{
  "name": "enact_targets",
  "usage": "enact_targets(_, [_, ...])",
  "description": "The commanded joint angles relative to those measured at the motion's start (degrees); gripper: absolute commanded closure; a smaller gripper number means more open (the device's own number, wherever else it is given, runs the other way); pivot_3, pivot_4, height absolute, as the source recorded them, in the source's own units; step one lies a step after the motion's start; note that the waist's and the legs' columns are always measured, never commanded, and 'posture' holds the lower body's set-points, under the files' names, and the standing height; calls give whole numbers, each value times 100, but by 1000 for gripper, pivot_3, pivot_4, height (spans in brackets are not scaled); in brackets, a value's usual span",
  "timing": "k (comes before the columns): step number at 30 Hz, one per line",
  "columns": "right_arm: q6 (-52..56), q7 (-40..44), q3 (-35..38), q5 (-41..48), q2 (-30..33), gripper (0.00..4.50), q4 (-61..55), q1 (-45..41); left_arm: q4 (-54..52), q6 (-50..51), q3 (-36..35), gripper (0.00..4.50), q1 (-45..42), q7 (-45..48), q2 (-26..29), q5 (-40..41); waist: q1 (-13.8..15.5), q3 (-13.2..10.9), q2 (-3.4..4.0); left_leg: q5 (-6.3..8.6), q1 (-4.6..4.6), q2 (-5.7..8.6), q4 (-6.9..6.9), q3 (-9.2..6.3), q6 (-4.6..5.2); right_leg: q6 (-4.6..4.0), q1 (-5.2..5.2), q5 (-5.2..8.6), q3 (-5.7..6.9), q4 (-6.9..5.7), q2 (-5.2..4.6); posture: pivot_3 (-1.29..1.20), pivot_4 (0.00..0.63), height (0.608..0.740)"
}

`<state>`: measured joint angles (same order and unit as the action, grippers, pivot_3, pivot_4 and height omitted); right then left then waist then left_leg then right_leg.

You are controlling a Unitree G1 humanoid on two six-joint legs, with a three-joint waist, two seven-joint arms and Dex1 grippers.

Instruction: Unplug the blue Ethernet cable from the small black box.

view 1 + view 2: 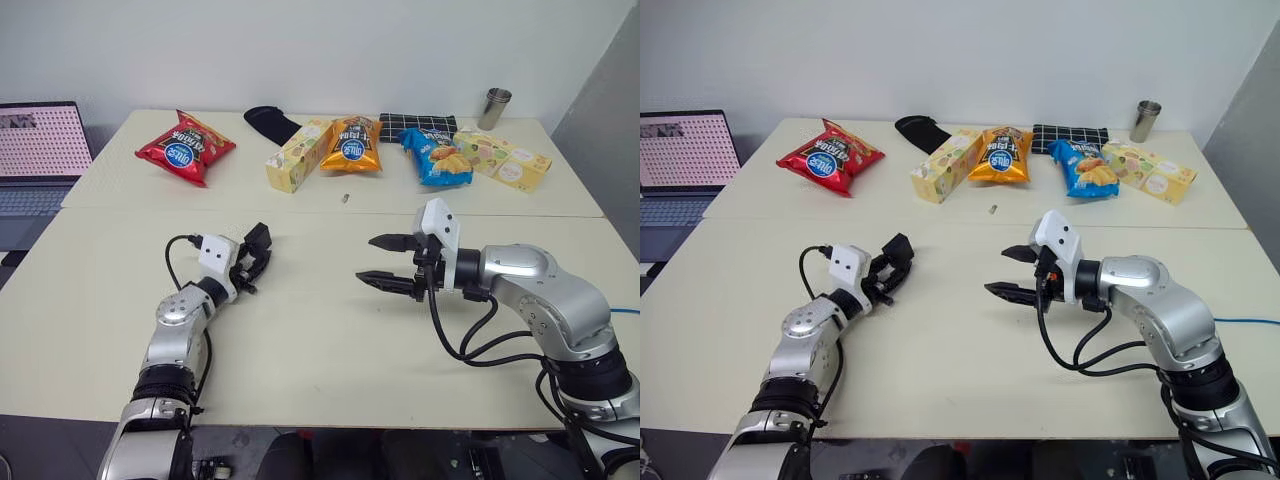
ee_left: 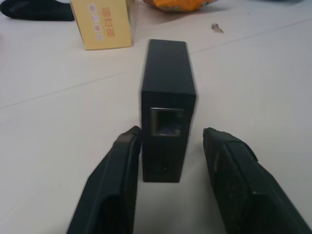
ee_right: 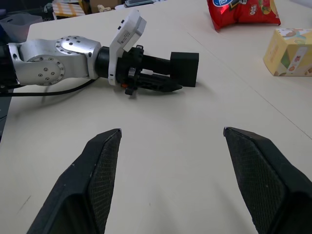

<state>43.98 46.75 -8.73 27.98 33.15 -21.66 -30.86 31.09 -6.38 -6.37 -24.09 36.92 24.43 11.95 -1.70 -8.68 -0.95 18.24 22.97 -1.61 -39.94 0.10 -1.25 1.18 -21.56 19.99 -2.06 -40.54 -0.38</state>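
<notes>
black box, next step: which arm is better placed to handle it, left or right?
Left, probably. The left gripper has a finger on each side of the small black box, whose port faces it, empty. The right gripper hangs open and empty, apart from the box.

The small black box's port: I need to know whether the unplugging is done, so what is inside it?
The small black box shows its port with no plug in it, only a dark recess. The depth of the recess is too dark to see.

The small black box [image 2: 168, 92] stands on the bench [image 1: 320, 350] left of centre, with snack bags [image 1: 352, 143] lined along the frame's top.
</notes>
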Motion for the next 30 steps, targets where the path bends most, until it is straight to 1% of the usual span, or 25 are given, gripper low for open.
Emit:
enact_targets(1, [82,-90,108,84,30,955,-325,41,-854,633,-175,1384,527,-62,262,111,-11,0,0,0,1,0,0,0,0,0,0,0,0,0,0,0,150,740])
enact_targets(3, [148,-184,169,118,29,955,-385,155,-1474,1112,-231,912,858,-15,454,219,-24,0,0,0,0,-2,3,0,0,0,-1,0,-1,0,0,0,150,740])
enact_targets(6, [212,-310,342,155,55,955,-452,367,-2312,1546,-255,912,1234,13,780,219,-17,0,0,0,0,-3,7,-3,0,0,-7,0,-1,-9,0,0,150,740])
enact_targets(7, [223,-340,441,155,105,955,-464,466,-2613,1747,-242,912,1331,133,964,259,-13,0,0,0,0,-2,7,-4,0,0,-7,0,-1,-13,0,0,150,740])
enact_targets(10, [230,-286,775,193,353,955,-487,766,-3400,2627,-264,912,1510,685,1531,678,27,-2,-2,1,3,1,4,-8,1,0,-4,0,-1,-11,-1,0,150,740])
enact_targets(12, [239,-167,1048,258,594,955,-476,969,-3768,2919,-383,912,1500,1058,1909,960,36,-4,-6,1,2,6,0,-7,2,0,3,0,-1,-6,-5,0,150,740])
enact_targets(15, [242,20,1387,332,1004,955,-438,1261,-3984,3133,-539,912,1355,1476,2431,1145,20,-5,-3,2,-2,6,3,-3,2,0,14,0,-5,13,-5,0,150,740])
enact_targets(19, [189,110,1657,371,1318,955,-337,1436,-4001,3273,-581,912,1131,1763,2842,1220,7,-7,1,2,-2,3,9,-4,3,0,12,0,-3,16,1,0,150,740])
enact_targets(24, [98,209,1885,307,1554,955,-174,1537,-3989,3441,-631,912,938,1957,3068,1314,4,-8,2,2,-1,2,10,-2,4,0,12,0,-6,21,4,0,150,740])
enact_targets(30, [87,149,1919,338,1531,955,-123,1520,-4005,3469,-564,912,856,2075,3077,1337,4,-8,2,4,-1,2,9,-1,6,0,12,0,-8,23,4,0,150,740])
